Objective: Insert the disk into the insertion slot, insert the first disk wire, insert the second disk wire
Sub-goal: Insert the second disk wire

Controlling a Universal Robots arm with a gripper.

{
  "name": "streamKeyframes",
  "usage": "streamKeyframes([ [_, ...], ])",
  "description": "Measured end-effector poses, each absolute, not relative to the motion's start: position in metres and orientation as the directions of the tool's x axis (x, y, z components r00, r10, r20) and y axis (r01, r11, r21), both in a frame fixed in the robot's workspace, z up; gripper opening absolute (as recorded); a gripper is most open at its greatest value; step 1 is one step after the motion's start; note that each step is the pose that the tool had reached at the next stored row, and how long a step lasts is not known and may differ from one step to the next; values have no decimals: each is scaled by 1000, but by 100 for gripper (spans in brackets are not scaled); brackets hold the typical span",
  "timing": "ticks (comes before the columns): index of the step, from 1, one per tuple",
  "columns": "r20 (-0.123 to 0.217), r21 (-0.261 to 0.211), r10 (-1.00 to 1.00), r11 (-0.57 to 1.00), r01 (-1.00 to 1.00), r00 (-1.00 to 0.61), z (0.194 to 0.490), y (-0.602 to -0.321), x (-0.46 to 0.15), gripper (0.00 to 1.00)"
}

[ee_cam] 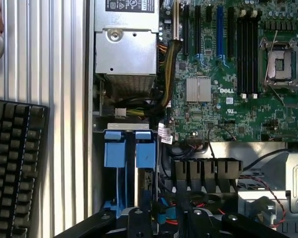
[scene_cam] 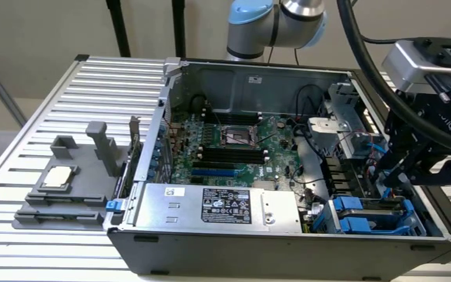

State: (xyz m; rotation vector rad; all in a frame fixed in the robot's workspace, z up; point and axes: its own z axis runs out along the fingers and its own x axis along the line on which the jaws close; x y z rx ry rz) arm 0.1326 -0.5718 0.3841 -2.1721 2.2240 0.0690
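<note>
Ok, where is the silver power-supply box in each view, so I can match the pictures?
Exterior view: the power-supply box lies along the case's near edge, black-and-white sticker facing up, on the exterior view's left of the blue drive bay.
Wrist view: the power-supply box sits beside the ribbed table, next to the motherboard.
Shared landmark: the green motherboard, bordering the box.

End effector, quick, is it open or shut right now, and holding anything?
End effector: open, holding nothing, poised above the blue drive bay.
</note>
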Motion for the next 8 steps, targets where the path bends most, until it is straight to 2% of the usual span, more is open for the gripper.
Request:
streamKeyframes([
  [8, -3, 8, -1000, 24, -1000, -25, 378, -563, 137, 32],
])
